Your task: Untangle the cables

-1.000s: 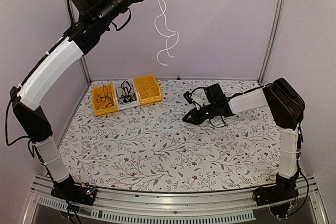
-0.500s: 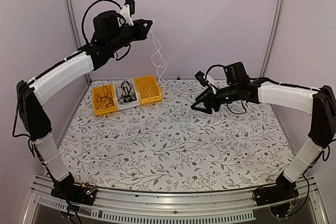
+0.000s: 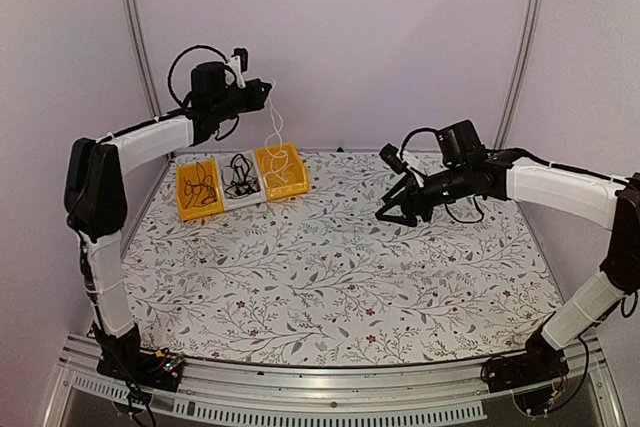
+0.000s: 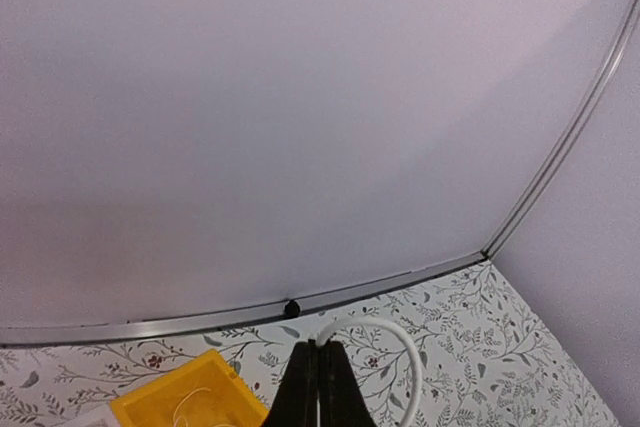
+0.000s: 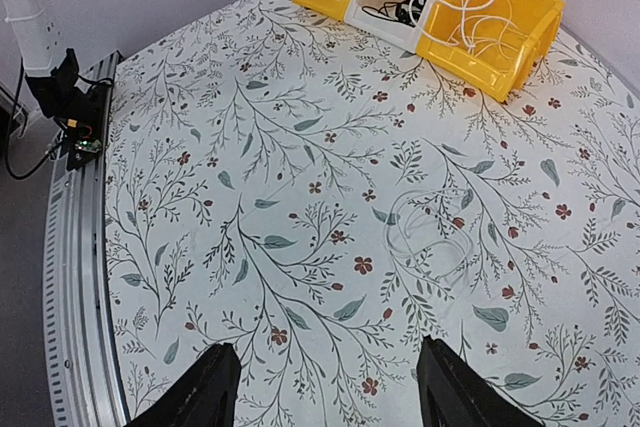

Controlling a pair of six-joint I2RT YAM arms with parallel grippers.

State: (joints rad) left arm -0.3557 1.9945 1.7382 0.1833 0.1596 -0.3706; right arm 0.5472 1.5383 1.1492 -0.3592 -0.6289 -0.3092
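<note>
Dangling the white cable (image 3: 272, 137) from the left pincer (image 3: 264, 89), clamped on it, into the right yellow bin, with the right pincer (image 3: 392, 215) apart and empty, and probably finishing, with the black cables (image 3: 238, 175) already binned alongside.

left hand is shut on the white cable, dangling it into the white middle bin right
No. The left hand, shut on the white cable, dangles it into the right-end yellow bin, as the top external view shows.

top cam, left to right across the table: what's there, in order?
left yellow bin → white bin → right yellow bin → right claw, open
</note>
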